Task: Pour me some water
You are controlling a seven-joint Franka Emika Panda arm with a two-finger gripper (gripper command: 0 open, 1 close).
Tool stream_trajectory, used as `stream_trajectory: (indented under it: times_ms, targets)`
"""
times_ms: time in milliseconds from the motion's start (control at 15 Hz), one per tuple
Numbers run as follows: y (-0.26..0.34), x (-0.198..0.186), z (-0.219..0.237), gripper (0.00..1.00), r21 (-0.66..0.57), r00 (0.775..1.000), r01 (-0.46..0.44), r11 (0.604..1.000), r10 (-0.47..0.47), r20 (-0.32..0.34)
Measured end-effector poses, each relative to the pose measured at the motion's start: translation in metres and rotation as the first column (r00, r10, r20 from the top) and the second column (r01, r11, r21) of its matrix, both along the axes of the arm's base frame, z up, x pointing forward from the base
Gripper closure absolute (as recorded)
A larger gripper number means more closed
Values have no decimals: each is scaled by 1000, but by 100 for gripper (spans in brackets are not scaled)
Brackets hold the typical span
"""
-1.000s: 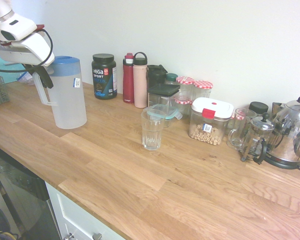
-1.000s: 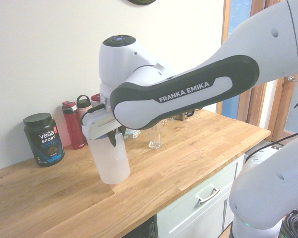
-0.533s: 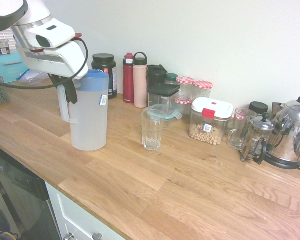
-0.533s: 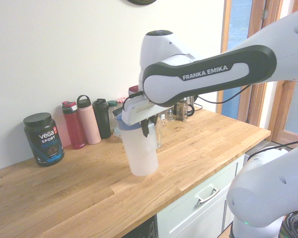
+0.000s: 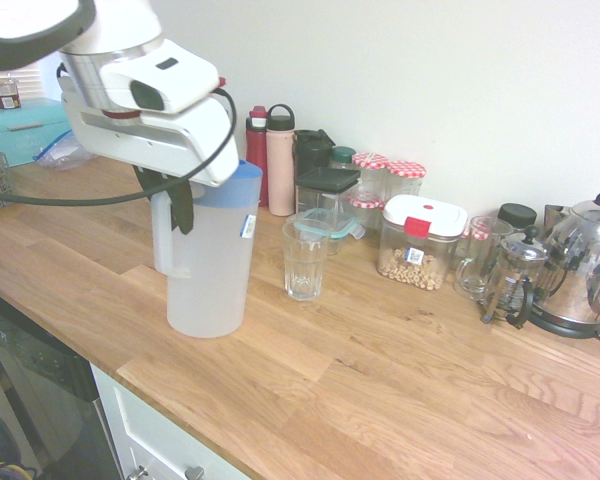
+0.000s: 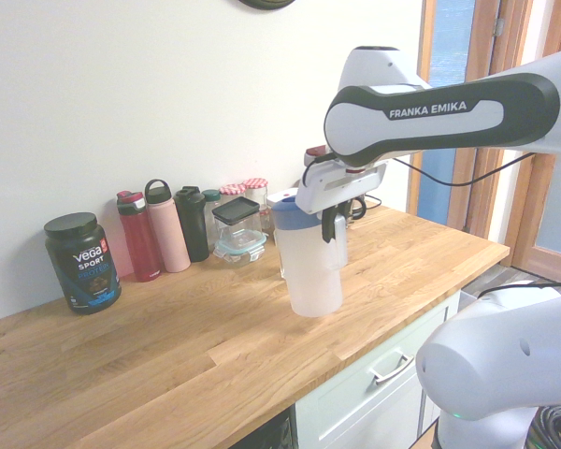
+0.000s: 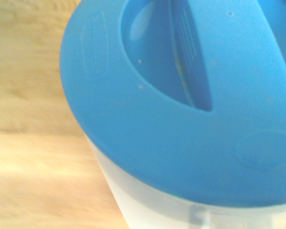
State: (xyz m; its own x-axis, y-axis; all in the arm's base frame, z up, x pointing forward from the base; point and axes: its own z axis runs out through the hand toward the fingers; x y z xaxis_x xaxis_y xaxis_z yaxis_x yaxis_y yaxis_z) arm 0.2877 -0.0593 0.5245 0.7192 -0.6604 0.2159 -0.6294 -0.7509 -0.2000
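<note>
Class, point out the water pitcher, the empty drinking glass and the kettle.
pitcher [image 5: 208, 270]: first exterior view, translucent body.
drinking glass [image 5: 304, 262]: first exterior view, side wall.
kettle [image 5: 586, 265]: first exterior view, shiny body.

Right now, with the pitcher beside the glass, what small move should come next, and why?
Probably carry the pitcher a little closer to the glass, spout over its rim, before tilting. The gripper is shut on the handle and the pitcher is upright, but there is a gap to the glass, which looks empty.
</note>
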Motion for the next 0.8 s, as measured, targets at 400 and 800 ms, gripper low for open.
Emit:
stream_trajectory:
  times_ms: [400, 800]
  targets:
    - [-130, 59, -12, 100, -25, 955, -294, 956, 292, -54]
    - [-202, 140, 7, 100, 44, 884, -462, 886, 464, -65]
